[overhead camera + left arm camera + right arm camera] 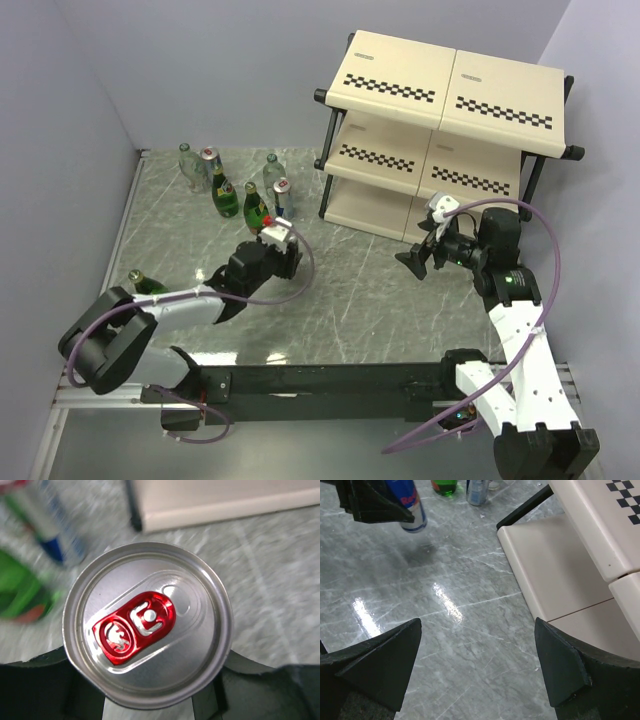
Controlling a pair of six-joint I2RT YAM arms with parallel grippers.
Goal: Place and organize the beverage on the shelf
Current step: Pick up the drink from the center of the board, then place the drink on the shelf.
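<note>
A slim silver-and-blue can, red pull-tab up, hangs upright in your left tool, clamped by its sides and lifted clear of the table, its shadow on the marble below. The side grip keeps it vertical, likely so it can be stood straight on a board. Beyond it, the other bottles and cans stand bunched at the table's far left, and one green bottle lies on its side by your left arm. The shelf stands at the far right, and the parts of its boards you can see carry no drinks. Your right tool hovers near the bottom board, fingers spread wide, holding nothing.
</note>
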